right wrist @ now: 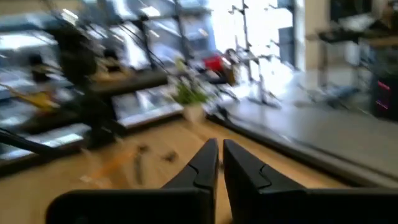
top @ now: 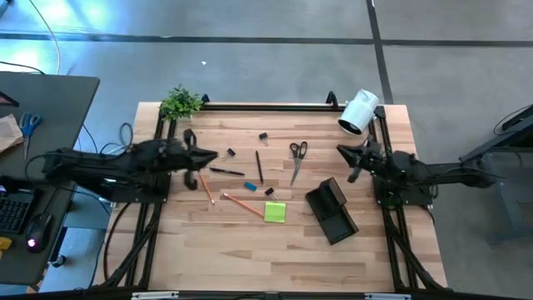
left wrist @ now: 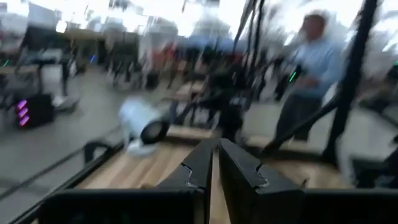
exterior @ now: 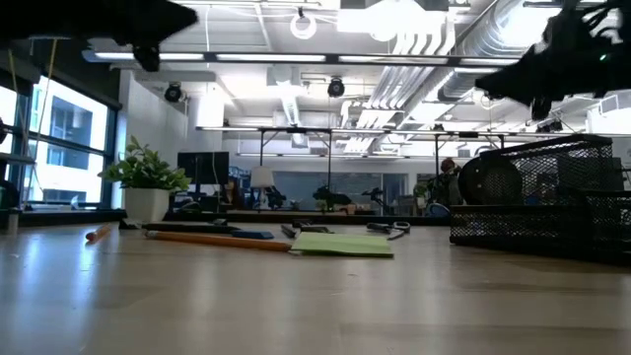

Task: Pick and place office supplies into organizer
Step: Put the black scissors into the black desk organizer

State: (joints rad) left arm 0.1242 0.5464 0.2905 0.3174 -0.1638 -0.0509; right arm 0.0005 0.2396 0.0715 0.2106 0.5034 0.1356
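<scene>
The wooden table (top: 250,250) has bare board along its lower edge in the high view, with clutter only mid-frame. The left gripper (top: 218,155) hangs at centre-left with fingers (left wrist: 202,168) almost together, holding nothing; the right gripper (top: 341,150) at centre-right is likewise nearly shut and empty. Between them lie grey-handled scissors (top: 297,158), dark pens (top: 259,167), an orange pencil (top: 241,203) and a lime-green sticky-note pad (top: 275,212). The black mesh organizer (top: 331,212) sits lower right of centre, upright on its base.
</scene>
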